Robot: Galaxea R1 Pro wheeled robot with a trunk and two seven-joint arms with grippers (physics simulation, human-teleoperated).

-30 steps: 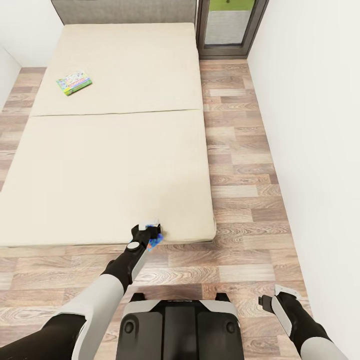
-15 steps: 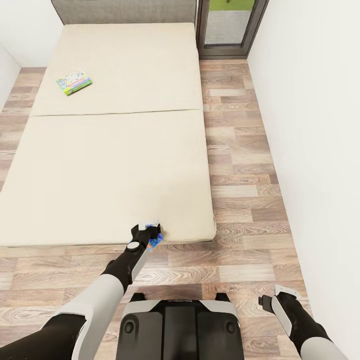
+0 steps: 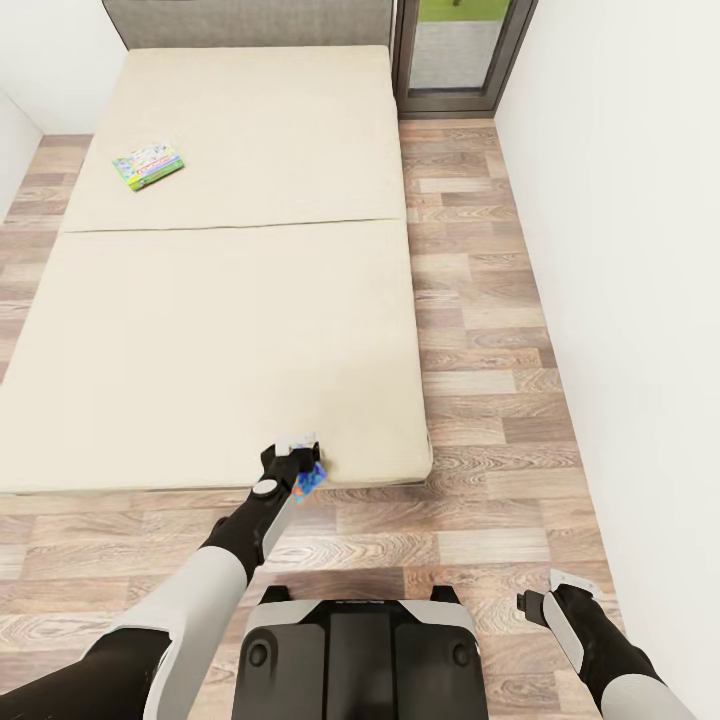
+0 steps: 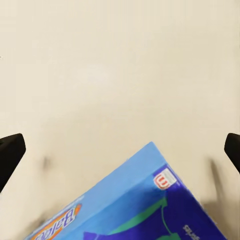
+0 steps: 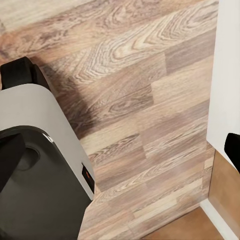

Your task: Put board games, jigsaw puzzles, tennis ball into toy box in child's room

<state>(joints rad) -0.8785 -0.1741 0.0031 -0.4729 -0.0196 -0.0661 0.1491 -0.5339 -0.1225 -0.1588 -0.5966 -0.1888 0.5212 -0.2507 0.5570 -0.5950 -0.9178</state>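
One board game (image 3: 148, 166), a flat colourful box with green edges, lies far up the cream bed (image 3: 230, 320) near its left side. A second board game (image 3: 313, 479), a blue lettered box, sits at the bed's near edge. My left gripper (image 3: 299, 447) hovers right over it. In the left wrist view the blue box (image 4: 140, 205) lies on the cover below the open gripper (image 4: 120, 150), whose dark fingertips (image 4: 10, 155) stand wide apart and do not touch it. My right gripper (image 3: 541, 596) hangs open and empty low over the floor by the right wall. The toy box and table are out of view.
Wood-plank floor (image 3: 480, 330) runs between the bed and the white wall (image 3: 640, 250) on the right. A dark-framed glass door (image 3: 455, 50) stands beyond the bed's far right corner, next to the grey headboard (image 3: 250, 20). My own base (image 5: 40, 165) is close beside the right gripper.
The left gripper has shifted very slightly over the blue box. Nothing else has moved.
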